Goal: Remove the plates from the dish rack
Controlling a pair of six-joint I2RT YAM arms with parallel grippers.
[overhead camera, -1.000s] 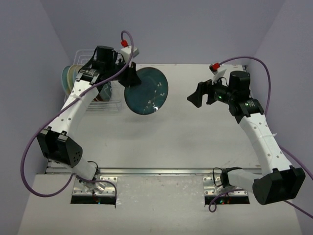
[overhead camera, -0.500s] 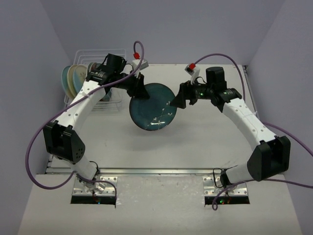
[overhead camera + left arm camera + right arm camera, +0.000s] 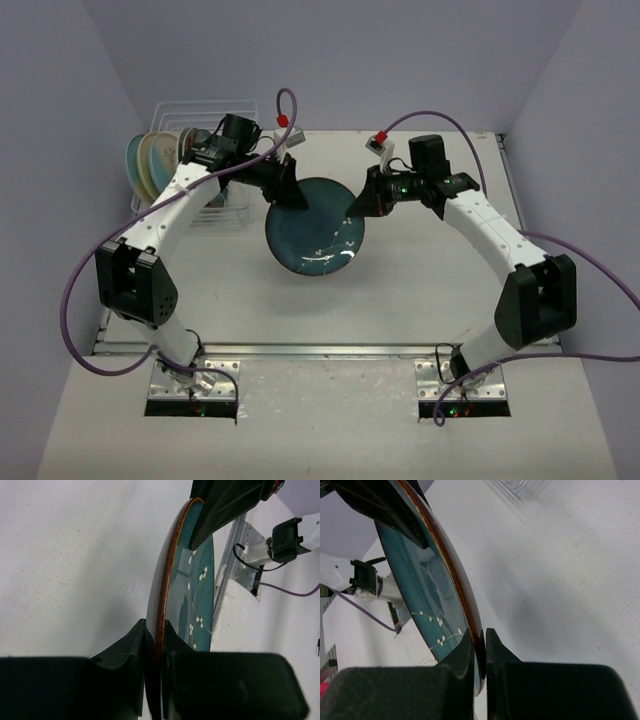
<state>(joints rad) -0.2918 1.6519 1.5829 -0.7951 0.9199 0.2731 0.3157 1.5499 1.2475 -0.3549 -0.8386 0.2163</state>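
My left gripper (image 3: 155,630): pressed tight on the brown rim of the teal plate (image 3: 315,225), one finger on each side of it.
My right gripper (image 3: 479,635): shut on the same plate, pinching its rim on the other side.
Teal plate: it hangs between my two grippers, over the middle of the table (image 3: 430,290). My left gripper has its top left edge and my right gripper has its top right edge.
Plate's face: dark blue-green with little white marks. It is tilted, so the top camera sees the whole face.
Plate's low edge: I cannot tell if it touches the table.
Dish rack (image 3: 228,216): white wire, at the far left corner of the table, well apart from the teal plate.
Other plates (image 3: 150,165): cream and pale blue ones stand on edge in the left end of the rack.
My left arm: it reaches across, above the rack.
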